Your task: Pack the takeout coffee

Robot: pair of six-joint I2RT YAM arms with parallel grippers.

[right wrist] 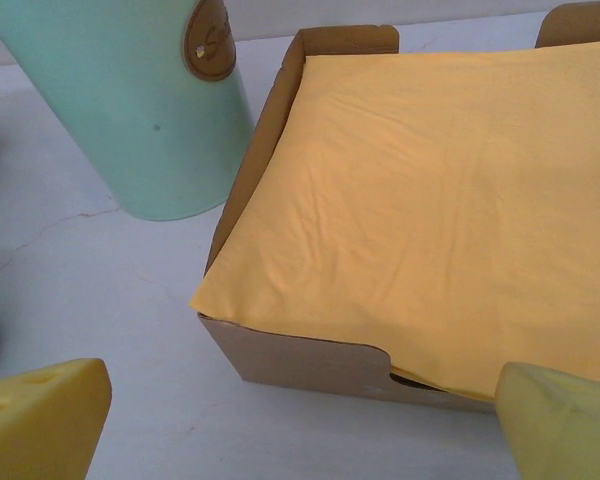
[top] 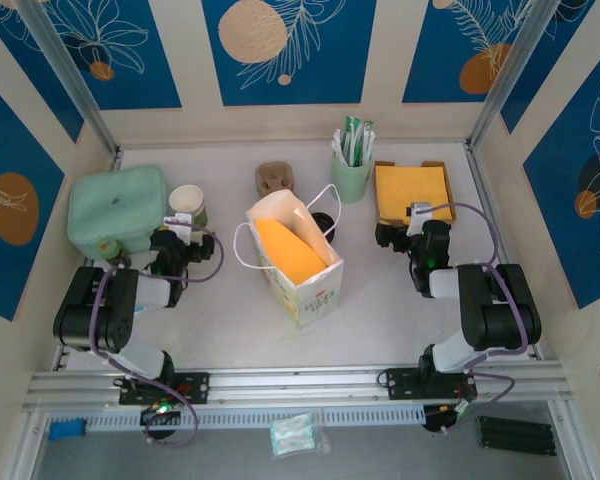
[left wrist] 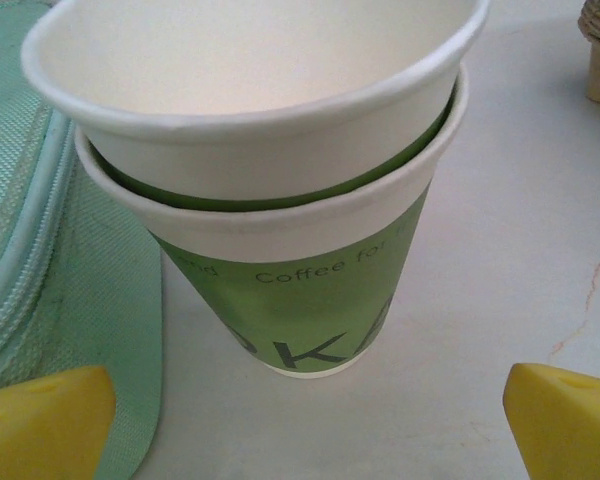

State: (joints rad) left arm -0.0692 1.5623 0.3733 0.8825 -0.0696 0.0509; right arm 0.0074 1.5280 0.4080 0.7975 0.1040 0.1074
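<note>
— So where's the coffee with the black lid (top: 324, 222) in all this? I can hardly spot it.

— Yeah, it's a tough one. From the overhead camera it's just a dark round bit poking out behind the paper bag (top: 298, 262), at about 1 o'clock from the bag's middle. Touching the bag or just beside it, I can't tell. The bag hides its sides, so I can't make out any green or white on it. Neither arm is holding it.

— And the cup the left arm is staring at?

— Different thing. That's two open cups (left wrist: 280, 200) nested one inside the other, no lid, cream inside, green band with dark lettering. They stand upright just beside a mint zip pouch (left wrist: 50, 300), which sits at their 9 o'clock. The left wrist camera makes the nesting plain; from overhead they read as a single cup.

— Grippers?

— Left gripper (left wrist: 300, 425) is spread wide, yellow fingertips (left wrist: 45, 425) out at either side, cups ahead at 12 o'clock and not touched. Right gripper (right wrist: 300, 425) is spread wide too, facing a cardboard box of yellow napkins (right wrist: 430, 200), with a mint holder (right wrist: 140, 110) at the box's 10 o'clock. Overhead you get the packets (top: 354, 138) sticking out of that holder's top; the right wrist camera gets its side with a round brown label (right wrist: 212, 40).
</note>
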